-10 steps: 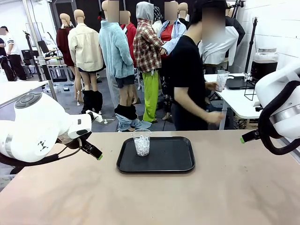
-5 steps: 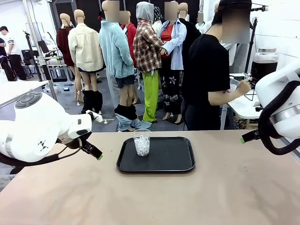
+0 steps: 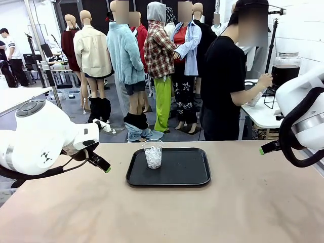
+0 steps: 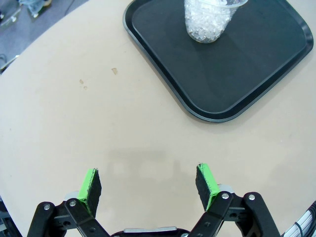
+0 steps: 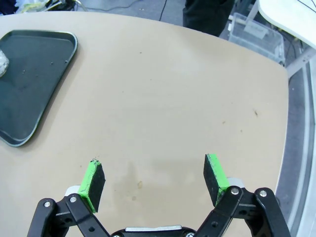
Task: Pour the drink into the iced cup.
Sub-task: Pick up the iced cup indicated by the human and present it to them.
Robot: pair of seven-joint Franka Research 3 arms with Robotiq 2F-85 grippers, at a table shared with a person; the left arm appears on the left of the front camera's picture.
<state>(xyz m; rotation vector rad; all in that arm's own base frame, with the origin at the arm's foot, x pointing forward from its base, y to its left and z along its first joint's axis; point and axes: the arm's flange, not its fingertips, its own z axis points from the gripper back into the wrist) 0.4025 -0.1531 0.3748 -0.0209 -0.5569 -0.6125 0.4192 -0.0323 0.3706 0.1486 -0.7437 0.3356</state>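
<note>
Clear iced cup [image 3: 153, 154] (ice partway up) upright on black tray [image 3: 187, 174].

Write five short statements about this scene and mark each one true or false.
1. The iced cup stands on the black tray. True.
2. The left end effector is shut on the cup. False: it is open over bare table, holding nothing.
3. The right end effector is open and empty. True.
4. The cup is full of dark drink. False: it holds ice, no dark liquid.
5. The person's hand rests on the tray. False: it reaches toward the dispenser jar on a side table.
</note>
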